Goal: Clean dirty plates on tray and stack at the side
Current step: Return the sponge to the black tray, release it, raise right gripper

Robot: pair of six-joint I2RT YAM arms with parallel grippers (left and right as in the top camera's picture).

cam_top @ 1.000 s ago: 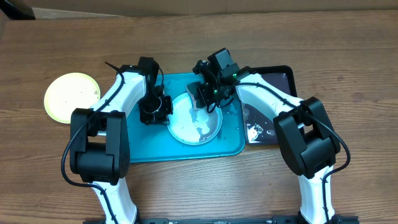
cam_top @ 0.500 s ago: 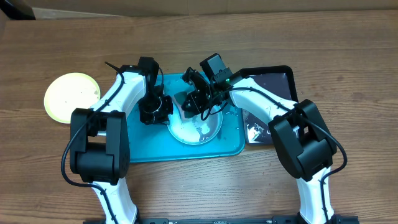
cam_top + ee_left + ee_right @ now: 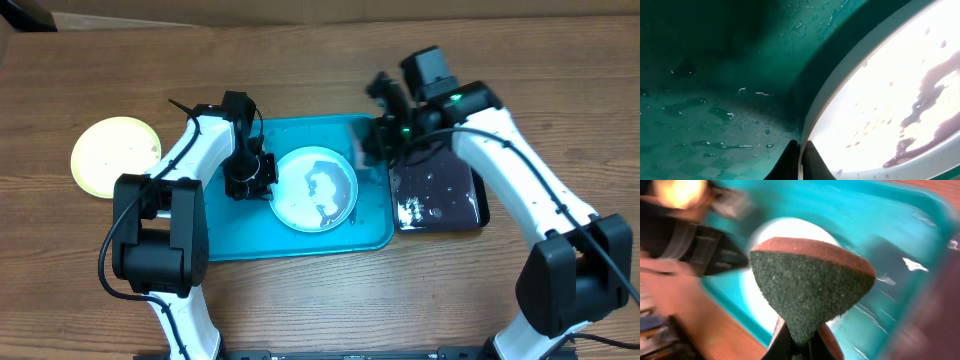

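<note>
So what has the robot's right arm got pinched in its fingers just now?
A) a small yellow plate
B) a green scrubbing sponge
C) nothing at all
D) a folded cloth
B: the right wrist view shows a sponge, green scrub face on a brown backing, squeezed between the right fingers, with the teal tray behind it.

Wooden table (image 3: 560,80): a yellow plate (image 3: 115,155) far left, a teal tray (image 3: 230,245) centre, a black tray (image 3: 450,200) just right of it.
</note>
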